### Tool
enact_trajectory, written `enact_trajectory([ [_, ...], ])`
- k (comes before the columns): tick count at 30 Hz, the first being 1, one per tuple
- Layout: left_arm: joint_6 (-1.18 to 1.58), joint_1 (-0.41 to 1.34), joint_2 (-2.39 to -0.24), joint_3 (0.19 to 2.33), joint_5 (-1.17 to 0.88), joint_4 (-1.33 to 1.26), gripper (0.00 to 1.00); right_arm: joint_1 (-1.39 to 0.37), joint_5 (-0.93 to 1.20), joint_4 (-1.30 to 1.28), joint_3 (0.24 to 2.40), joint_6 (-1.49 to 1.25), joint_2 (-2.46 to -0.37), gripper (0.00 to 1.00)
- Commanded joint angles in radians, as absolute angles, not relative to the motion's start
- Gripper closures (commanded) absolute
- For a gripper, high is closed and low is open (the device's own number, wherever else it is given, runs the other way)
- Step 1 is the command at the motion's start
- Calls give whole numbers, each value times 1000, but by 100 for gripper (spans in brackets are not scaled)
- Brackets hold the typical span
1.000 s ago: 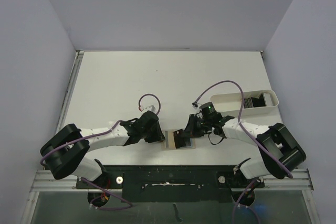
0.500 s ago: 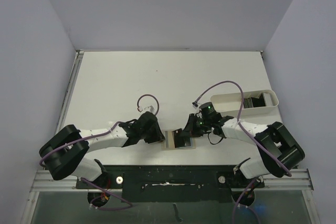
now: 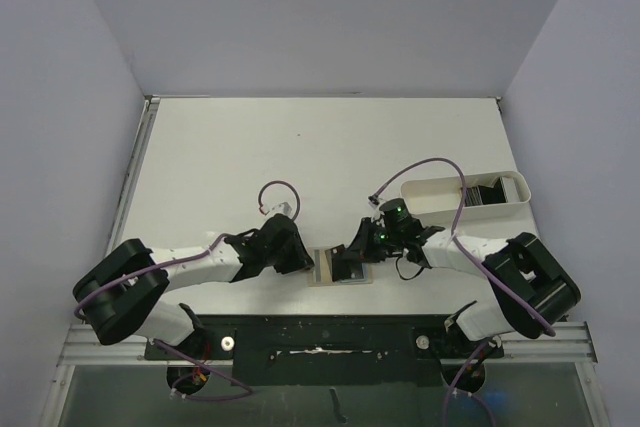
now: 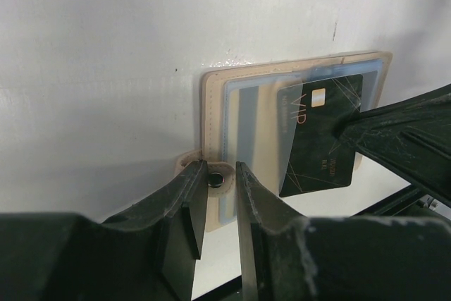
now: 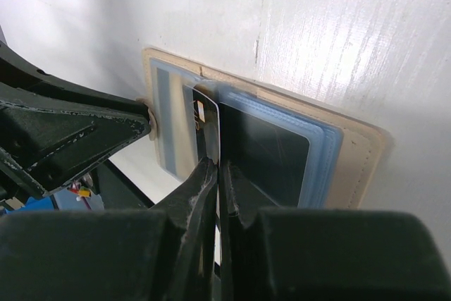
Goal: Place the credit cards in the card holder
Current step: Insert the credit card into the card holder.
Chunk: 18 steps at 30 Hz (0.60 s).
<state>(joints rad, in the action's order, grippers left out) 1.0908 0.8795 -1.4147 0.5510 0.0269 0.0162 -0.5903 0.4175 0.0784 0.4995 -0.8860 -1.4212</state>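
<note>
So, biggest thing first: the white tabletop (image 3: 300, 157), with both my arms reaching in toward the middle of its near edge. Over on my right side sits a white oblong tray (image 3: 425, 187) with a stack of cards (image 3: 487, 192) at one end, well apart from where the action is.

The card holder (image 3: 322, 267) lies open and flat near the front edge of the tabletop, right between my two end effectors. From the left wrist view you can see its tan outer edge (image 4: 206, 111), the light blue lining and the see-through sleeves.

My left end effector (image 4: 220, 174) is at the holder's left side, narrowed down onto the little tab with the snap stud (image 4: 217, 179). The tab sits between the two fingers, so I've got the card holder pinned by that tab.

My right end effector (image 5: 217, 163) comes in from the other side with its fingers squeezed together on one dark credit card (image 4: 320, 139). In the right wrist view that card is edge-on between the fingertips. The card sits tilted over the right half of the holder, touching it, and its left edge looks tucked under a clear sleeve, though I can't tell how far. Its lower corner hangs past the holder's near edge.

There's also another dark card (image 5: 264, 153) sitting in a sleeve just beside my right fingers.
</note>
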Motion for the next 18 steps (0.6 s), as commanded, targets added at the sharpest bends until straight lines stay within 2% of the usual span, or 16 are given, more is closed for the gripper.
enact_trajectory([
  [1, 1120, 890, -1427, 525, -52, -28, 79, -609, 344, 133, 478, -909, -1432, 100],
  [18, 1147, 891, -1430, 523, -79, -23, 79, -615, 265, 182, 409, -871, -1368, 100],
])
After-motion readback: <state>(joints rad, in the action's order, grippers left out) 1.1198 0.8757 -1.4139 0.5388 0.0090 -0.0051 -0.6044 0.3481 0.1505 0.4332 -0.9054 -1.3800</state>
